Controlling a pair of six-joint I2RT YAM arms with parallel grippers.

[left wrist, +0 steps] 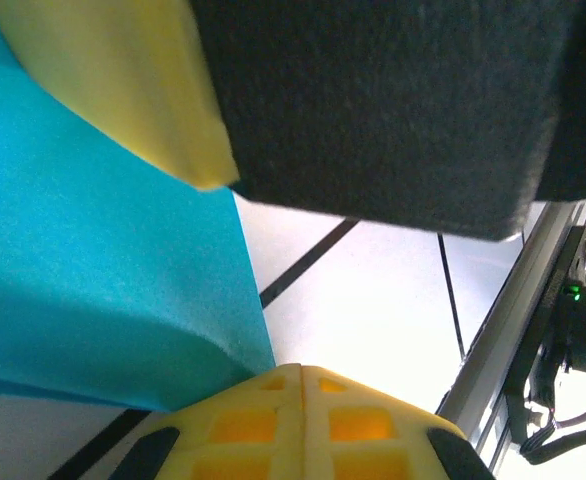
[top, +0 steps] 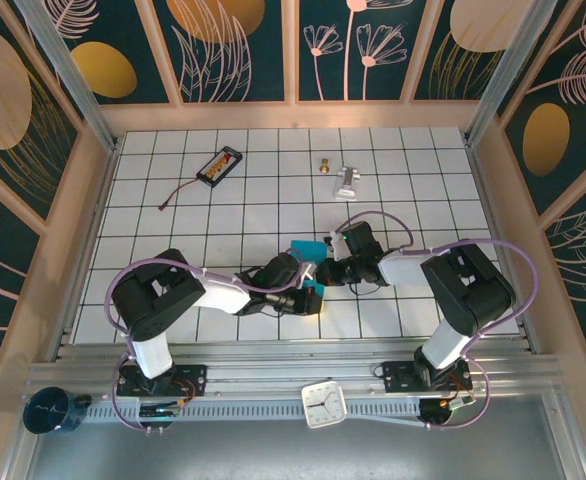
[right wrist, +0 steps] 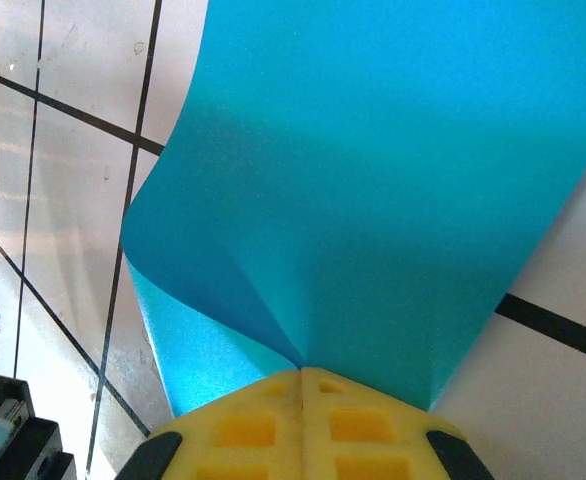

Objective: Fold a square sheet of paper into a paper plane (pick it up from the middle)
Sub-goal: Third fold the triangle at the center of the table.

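The sheet of paper [top: 306, 249] is at the middle of the white tiled counter [top: 173, 200], where the two arms meet, and is mostly hidden under them from above. The left jaws are pinched shut on one edge of it, the blue sheet bending away beside them. The right jaws are closed tight on it too, and the paper curls up out of their tips. A black battery pack [top: 219, 165] lies well apart, at the far side.
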